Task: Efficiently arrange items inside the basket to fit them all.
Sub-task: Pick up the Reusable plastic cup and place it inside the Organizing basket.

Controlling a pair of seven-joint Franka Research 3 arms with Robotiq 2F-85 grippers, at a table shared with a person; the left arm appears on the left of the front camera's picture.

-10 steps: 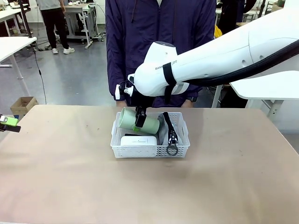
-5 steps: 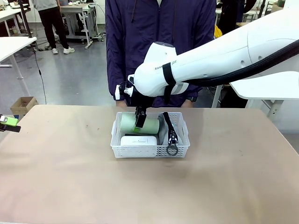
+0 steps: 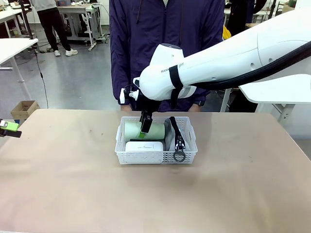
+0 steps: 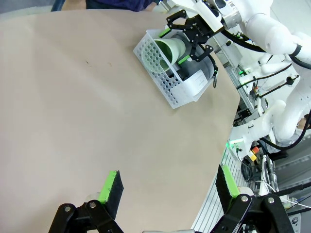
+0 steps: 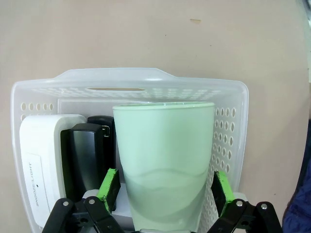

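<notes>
The white lattice basket (image 3: pixel 146 158) sits at the table's far middle. My right gripper (image 3: pixel 144 131) reaches down into it and is open around the pale green cup (image 3: pixel 158 130), which lies on its side along the basket's far wall. In the right wrist view the green pads (image 5: pixel 111 187) stand open on both sides of the cup (image 5: pixel 165 145). Beside the cup lie the black stapler (image 5: pixel 87 155) and the white box (image 5: pixel 36 160). The grey pouch's black strap (image 3: pixel 178 138) and ring fill the basket's right end. My left gripper (image 4: pixel 169 191) hangs open over bare table far to the left.
A person in a dark jacket (image 3: pixel 165 48) stands right behind the basket. Bare tan table (image 3: pixel 73 184) spreads wide to the front and both sides. A cardboard box (image 3: pixel 23 109) sits on the floor at the left, and white tables stand beyond.
The right gripper has opened, and the cup has settled from a tilted pose down flat into the basket's far left part. The left arm has not moved.
</notes>
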